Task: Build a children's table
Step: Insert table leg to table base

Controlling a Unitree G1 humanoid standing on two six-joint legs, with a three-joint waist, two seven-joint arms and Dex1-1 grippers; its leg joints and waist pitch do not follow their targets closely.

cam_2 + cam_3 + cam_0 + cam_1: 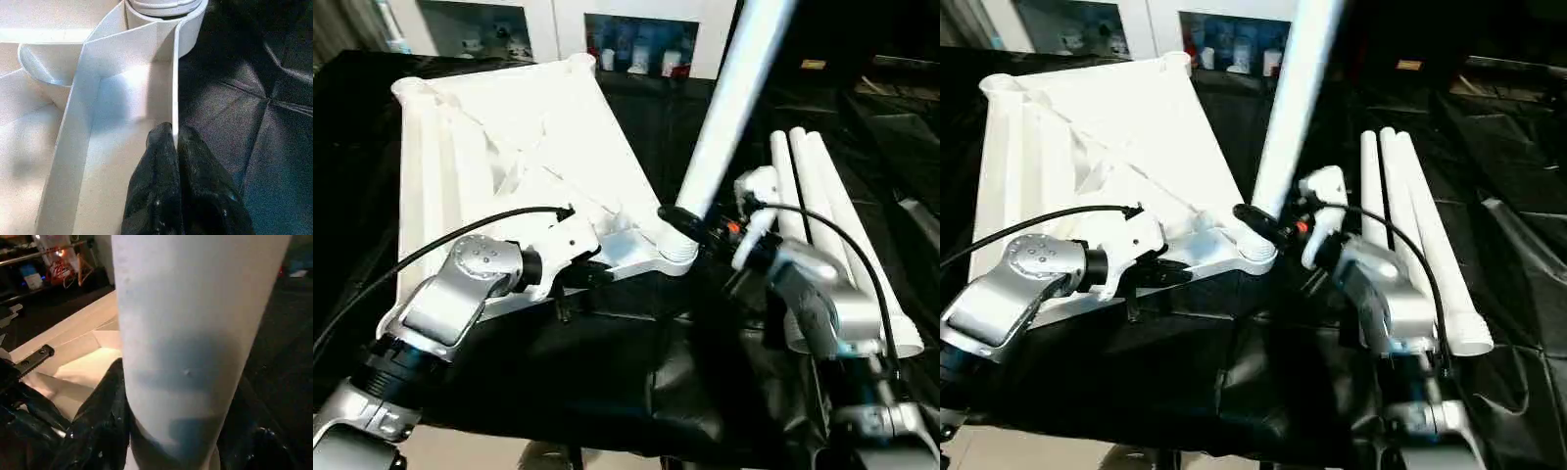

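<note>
From the head camera's left eye, the white tabletop (pixel 509 147) lies underside up on a black-draped table (pixel 636 392), its ribs and round corner sockets showing, its near edge partly hidden behind the left forearm. One leg (pixel 729 108) stands tilted in the near right corner socket (pixel 677 250), its upper end cut off by the picture's top. The right gripper (pixel 690 223) has its black fingers around that leg just above the socket; the far finger is hidden behind the tube. Three more legs (pixel 822 206) lie side by side on the cloth to the right, their near ends partly covered by the right forearm. The left gripper (pixel 576 277) sits at the tabletop's near edge, largely masked by its own wrist.

Seen from the right eye, a white cabinet (pixel 1151 29) (glass-fronted, contents hard to make out) stands behind.

Looking along the left wrist, the two fingers (pixel 156 186) are clenched on the thin rim wall, one on each side, with the socket just beyond.

Along the right wrist, the leg fills the middle between two dark fingers (pixel 98 426), which press its sides
</note>
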